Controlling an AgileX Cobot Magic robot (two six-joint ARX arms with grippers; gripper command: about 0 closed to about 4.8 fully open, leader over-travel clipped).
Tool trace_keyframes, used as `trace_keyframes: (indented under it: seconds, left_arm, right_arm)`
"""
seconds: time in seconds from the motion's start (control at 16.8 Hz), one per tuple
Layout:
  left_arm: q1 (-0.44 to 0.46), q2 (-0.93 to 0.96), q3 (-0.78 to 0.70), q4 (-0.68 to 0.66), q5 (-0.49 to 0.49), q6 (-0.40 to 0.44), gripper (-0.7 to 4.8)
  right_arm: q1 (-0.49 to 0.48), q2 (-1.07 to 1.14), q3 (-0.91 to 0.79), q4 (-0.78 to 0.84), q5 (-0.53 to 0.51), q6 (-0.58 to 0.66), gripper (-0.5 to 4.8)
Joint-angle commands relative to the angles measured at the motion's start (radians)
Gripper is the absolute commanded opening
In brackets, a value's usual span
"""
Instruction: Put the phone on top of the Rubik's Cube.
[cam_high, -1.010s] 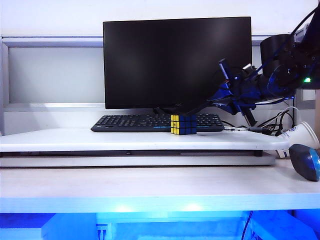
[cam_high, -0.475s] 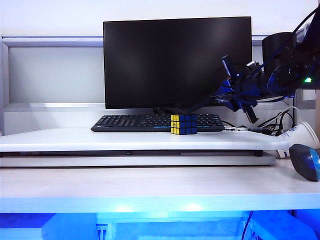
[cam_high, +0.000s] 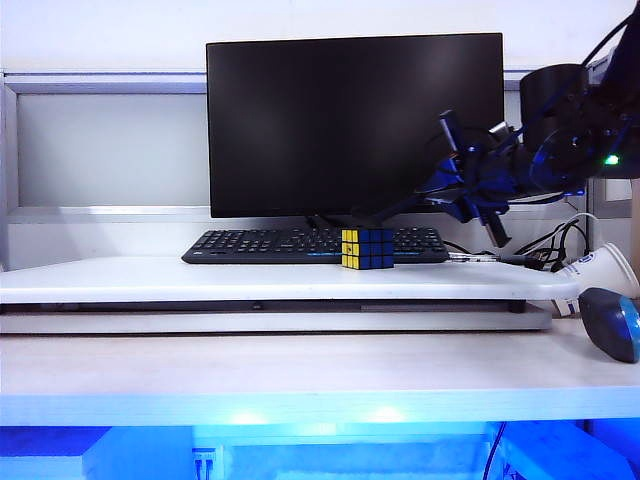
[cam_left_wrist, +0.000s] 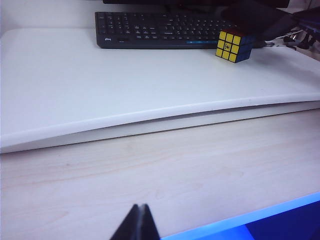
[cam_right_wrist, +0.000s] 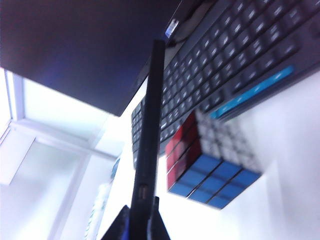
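**Phone held in air, above cube**

Vs a sec ago: right gripper sits a bit higher w/ wrist turned slightly; phone tilts less steeply. Cube, keyboard, monitor unchanged.

Exterior view: right arm reaches in from the right, phone slanting down-left from the gripper, its low end above the keyboard, just above the cube, not touching it. Cube stands on the white shelf, touching the keyboard's front edge. Paper cup lies at far right.

Right wrist view only: phone seen edge-on, thin black slab w/ a port in its side, right gripper clamped on its end. Cube here shows red, blue and white faces; other views show yellow and blue.

Left wrist view only: left gripper closed, tips together, over the pale wood-grain desk, well apart from cube.

Shelf smooth matte white; phone glossy, flat.
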Motion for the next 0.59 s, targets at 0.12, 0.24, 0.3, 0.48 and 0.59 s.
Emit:
trace_keyframes:
  seconds: [0.12,0.24,0.3,0.48,0.59]
  left_arm:
    - [0.002,0.000,0.000,0.003,0.001,0.001,-0.03]
    - [0.002,0.000,0.000,-0.001,0.001,0.001,-0.03]
    - [0.003,0.000,0.000,-0.003,0.001,0.001,-0.03]
    - [0.003,0.000,0.000,-0.003,0.001,0.001,-0.03]
    - [0.002,0.000,0.000,-0.003,0.000,0.001,-0.03]
  right_arm:
    - [0.014,0.029,0.061,0.053,0.004,0.023,-0.06]
    - [0.015,0.045,0.092,0.044,-0.003,0.024,-0.06]
    - [0.015,0.045,0.093,0.039,-0.005,0.024,-0.06]
    - [0.015,0.046,0.092,-0.002,-0.021,0.022,-0.06]
    - [0.015,0.049,0.092,-0.006,-0.017,0.022,-0.06]
